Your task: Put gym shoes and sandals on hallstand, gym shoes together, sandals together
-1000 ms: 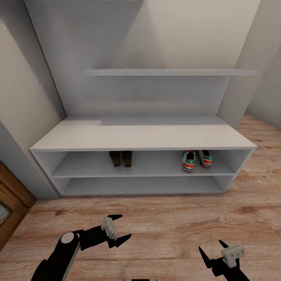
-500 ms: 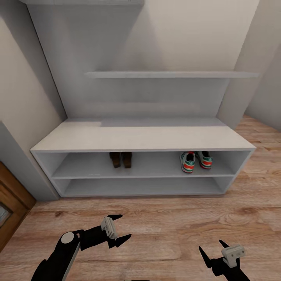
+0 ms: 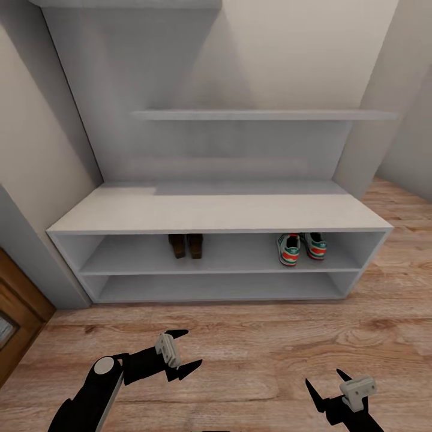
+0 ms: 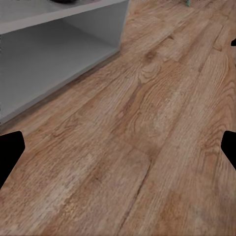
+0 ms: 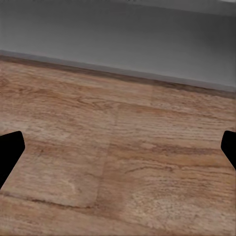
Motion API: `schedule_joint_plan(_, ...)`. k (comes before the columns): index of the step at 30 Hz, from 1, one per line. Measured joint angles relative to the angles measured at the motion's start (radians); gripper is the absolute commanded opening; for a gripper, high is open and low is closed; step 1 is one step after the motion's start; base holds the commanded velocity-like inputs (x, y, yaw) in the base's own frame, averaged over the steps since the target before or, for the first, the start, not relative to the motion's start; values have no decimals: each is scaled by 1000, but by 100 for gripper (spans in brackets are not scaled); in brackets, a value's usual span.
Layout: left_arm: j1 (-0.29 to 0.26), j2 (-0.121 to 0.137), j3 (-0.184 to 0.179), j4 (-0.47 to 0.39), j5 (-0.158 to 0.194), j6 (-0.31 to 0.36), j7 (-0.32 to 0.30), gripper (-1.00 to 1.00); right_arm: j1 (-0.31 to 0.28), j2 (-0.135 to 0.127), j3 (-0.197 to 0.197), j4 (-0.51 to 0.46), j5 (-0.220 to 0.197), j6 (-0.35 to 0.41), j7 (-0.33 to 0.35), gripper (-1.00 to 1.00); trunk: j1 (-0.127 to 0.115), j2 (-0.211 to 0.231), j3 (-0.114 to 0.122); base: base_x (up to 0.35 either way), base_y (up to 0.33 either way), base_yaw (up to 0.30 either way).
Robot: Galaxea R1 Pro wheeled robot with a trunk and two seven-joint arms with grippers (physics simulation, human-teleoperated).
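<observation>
Here the hallstand (image 3: 219,211) stands against the far wall, low and wide, with a flat bare top and two long open compartments. Both pairs sit in its upper compartment. The two sandals (image 3: 185,245) stand side by side, touching or nearly so, a little left of the middle, heels toward the near side. The two gym shoes (image 3: 301,246) stand next to each other toward the right end of the same shelf, heels also facing near, the left one angled slightly. The two pairs are well apart from each other. The lower compartment holds nothing that can be made out.

Above the hallstand a thin floating wall shelf (image 3: 264,114) runs across the far wall.

The corridor floor (image 3: 252,348) spreads in front of the unit. The left end effector (image 3: 186,348) hangs over it at the near left, fingers spread apart and holding nothing. The right end effector (image 3: 327,384) hangs at the near right, likewise released with its fingers parted. In both wrist views only the dark fingertips (image 4: 11,147) (image 5: 10,147) show at the edges, with bare planks between them.
</observation>
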Motion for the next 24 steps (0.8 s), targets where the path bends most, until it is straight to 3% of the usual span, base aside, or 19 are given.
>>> schedule_joint_plan(24,0,0,-2,18,-1,0,2,100,0,1,3,1,1,0,0,100,0,0,21,0,0,10)
